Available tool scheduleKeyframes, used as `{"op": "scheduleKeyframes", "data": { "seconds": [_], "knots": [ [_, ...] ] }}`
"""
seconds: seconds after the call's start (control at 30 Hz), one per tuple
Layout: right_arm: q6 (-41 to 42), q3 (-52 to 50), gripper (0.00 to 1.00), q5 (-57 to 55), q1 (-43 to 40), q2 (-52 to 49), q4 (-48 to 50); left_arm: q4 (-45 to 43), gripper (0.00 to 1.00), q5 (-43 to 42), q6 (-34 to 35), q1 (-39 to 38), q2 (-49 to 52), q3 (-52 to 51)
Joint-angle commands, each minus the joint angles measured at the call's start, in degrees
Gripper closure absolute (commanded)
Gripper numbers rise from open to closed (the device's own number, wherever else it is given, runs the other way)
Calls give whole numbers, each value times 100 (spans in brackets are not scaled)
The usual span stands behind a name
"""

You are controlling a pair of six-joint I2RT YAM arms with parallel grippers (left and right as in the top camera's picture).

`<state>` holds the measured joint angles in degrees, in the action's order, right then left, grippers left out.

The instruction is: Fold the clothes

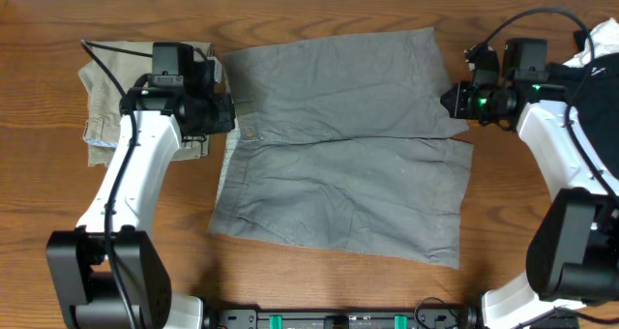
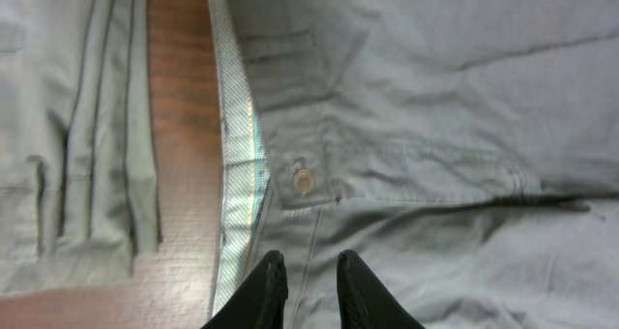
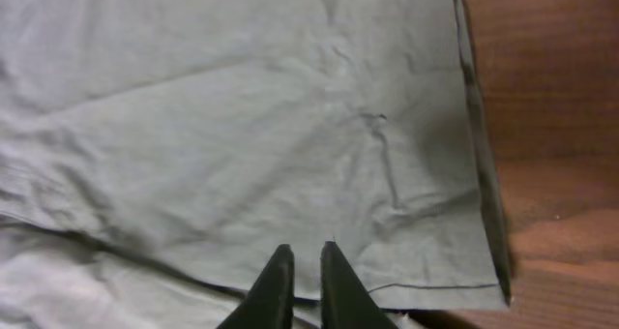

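The clothes are grey shorts (image 1: pixel 338 145), spread flat across the middle of the table with the waistband to the left and both leg hems to the right. My left gripper (image 1: pixel 230 114) hovers at the waistband, near the button (image 2: pixel 304 180). Its fingers (image 2: pixel 308 259) stand slightly apart with nothing between them. My right gripper (image 1: pixel 447 101) is at the far leg's hem, over the grey cloth (image 3: pixel 213 106). Its fingers (image 3: pixel 307 249) show a narrow gap and hold nothing.
Folded khaki trousers (image 1: pixel 102 87) lie left of the shorts, partly under the left arm, with a strip of bare wood (image 2: pixel 179 97) between them. A black garment (image 1: pixel 604 97) with a white piece (image 1: pixel 602 41) lies at the right edge.
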<state>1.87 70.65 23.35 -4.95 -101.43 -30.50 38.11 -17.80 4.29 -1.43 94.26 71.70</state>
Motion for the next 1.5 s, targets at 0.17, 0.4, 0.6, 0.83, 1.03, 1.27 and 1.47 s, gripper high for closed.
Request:
{"op": "scheduleKeyframes", "data": {
  "seconds": [0.17, 0.4, 0.6, 0.83, 1.03, 1.27, 1.47],
  "knots": [
    [-90, -221, 97, -365, 26, -809, 664, -656, 79, -516, 350, -420, 874, -149],
    [-90, -221, 98, -555, 26, -1534, 780, -802, 80, -251, 286, -643, 1744, -149],
    [-31, -221, 99, -1534, -57, -1797, 686, -960, 80, -203, -83, -638, 2153, -146],
    [236, -221, 99, -1906, -400, -1794, 601, -1639, 80, -203, -125, -638, 2114, -144],
    [234, -221, 96, -1904, -551, -1794, 835, -2197, 80, -205, -125, -638, 2116, -144],
    [232, -216, 78, -1685, -549, -1794, 1515, -2337, 80, -214, -118, -638, 2074, -90],
    [225, 177, 60, -1084, -549, -1773, 1600, -2312, 80, -205, 52, -632, 1342, 57]
  ]
}}
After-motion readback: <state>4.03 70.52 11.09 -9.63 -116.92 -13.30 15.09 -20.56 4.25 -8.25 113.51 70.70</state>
